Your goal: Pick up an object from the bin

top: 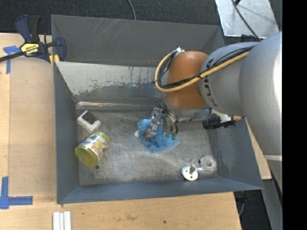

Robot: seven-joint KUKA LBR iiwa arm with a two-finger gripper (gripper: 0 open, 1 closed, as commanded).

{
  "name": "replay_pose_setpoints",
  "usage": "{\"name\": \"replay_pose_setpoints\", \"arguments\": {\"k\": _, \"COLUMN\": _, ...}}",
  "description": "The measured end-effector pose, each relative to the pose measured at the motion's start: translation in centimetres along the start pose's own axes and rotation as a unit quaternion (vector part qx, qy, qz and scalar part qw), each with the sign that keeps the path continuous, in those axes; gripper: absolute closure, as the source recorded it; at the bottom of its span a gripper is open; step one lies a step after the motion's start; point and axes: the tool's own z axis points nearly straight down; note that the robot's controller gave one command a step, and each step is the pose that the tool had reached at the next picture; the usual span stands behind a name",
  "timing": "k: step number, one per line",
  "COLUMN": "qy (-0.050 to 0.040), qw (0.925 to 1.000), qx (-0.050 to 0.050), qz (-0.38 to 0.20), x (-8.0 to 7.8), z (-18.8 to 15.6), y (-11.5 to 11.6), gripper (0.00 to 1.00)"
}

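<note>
My gripper [159,127] hangs below the orange cover in the middle of the bin, its metal fingers down on a crumpled blue cloth-like thing [157,141]. The blue thing lies on the bin floor directly under and around the fingertips, partly hidden by them. Whether the fingers pinch it I cannot make out.
A yellow-green can [92,149] lies on its side at the bin's left front. A small white block [88,121] sits behind it near the left wall. A silver metal fitting [199,167] lies at the front right. The arm fills the right side.
</note>
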Motion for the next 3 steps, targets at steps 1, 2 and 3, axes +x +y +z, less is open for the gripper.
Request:
{"name": "replay_pose_setpoints", "arguments": {"k": 1, "qy": 0.0028, "qw": 1.0, "qx": 0.001, "qz": 0.0, "x": 0.2, "z": -1.9, "y": -0.1, "gripper": 1.0}}
{"name": "replay_pose_setpoints", "arguments": {"k": 2, "qy": 0.0021, "qw": 1.0, "qx": 0.001, "qz": 0.0, "x": 0.1, "z": -4.1, "y": -0.1, "gripper": 1.0}}
{"name": "replay_pose_setpoints", "arguments": {"k": 3, "qy": 0.0012, "qw": 1.0, "qx": 0.001, "qz": 0.0, "x": 0.0, "z": -6.4, "y": -0.1, "gripper": 1.0}}
